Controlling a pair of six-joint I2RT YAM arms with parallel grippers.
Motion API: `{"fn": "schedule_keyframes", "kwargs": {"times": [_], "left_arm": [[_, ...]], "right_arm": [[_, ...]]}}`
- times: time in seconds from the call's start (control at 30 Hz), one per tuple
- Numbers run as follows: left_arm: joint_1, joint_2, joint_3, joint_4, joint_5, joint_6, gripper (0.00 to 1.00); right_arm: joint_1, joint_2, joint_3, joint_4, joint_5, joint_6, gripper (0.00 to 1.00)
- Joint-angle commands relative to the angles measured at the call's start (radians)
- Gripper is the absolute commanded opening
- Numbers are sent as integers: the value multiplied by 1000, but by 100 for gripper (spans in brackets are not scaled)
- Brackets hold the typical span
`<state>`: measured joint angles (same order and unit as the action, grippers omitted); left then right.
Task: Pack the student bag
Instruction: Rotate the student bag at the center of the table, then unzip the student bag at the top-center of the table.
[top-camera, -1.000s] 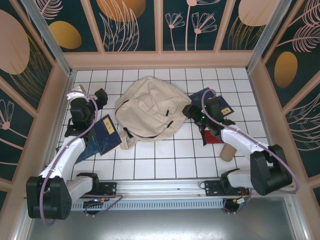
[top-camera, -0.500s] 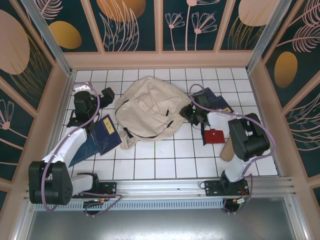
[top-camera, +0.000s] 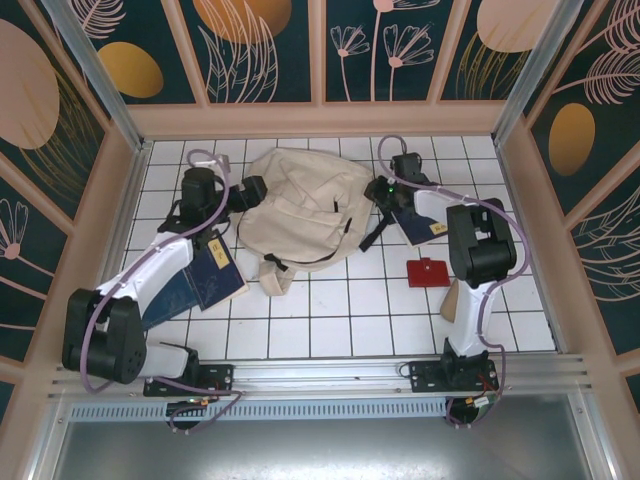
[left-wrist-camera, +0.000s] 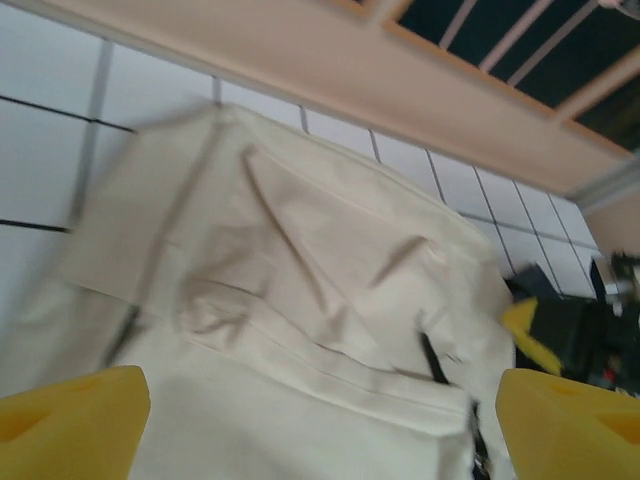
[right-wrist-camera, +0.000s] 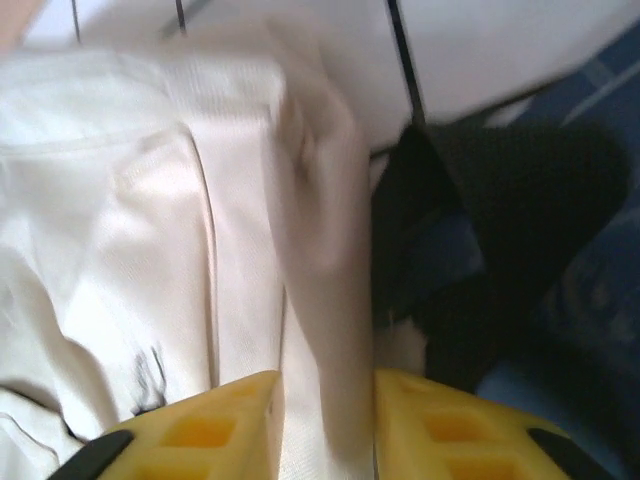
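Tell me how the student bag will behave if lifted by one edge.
Likely floppy: the student bag lies creased and slumped flat, so it should sag when lifted. Probably light for its size, as it looks unfilled. The fold pinched in the right hand suggests cloth that bunches rather than slips.

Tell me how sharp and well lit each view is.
Top external: sharp and evenly lit, only soft shadow around the student bag. Left wrist: the bag mildly blurred throughout. Right wrist: strongly smeared, pale bag fabric nearly washed out, the dark shapes on the right unreadable.
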<state>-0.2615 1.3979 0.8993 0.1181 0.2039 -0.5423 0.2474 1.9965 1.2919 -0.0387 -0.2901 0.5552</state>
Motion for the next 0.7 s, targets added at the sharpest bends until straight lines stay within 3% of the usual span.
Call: {"fn": "schedule_keyframes", "kwargs": {"times": [0.0,0.07,0.2,0.43,0.67], "left_arm": [[-61,65,52,-23,23,-33,89],[-104,115,67,-23,17,-37,88],[-167,229,159,-18,26,-71,83],[-221,454,325,-87,113,-151,58],[-253,601,440,-115,138,-166,48]], "right_arm": [[1,-78,36,-109,27,-71,44],[21,-129,19,-171,62,-61,49],[106,-178,-37,-210,0,-10,50],[165,-130,-71,-190,-58,101,42],[171,-68,-59,-199,-65,111,37]]}}
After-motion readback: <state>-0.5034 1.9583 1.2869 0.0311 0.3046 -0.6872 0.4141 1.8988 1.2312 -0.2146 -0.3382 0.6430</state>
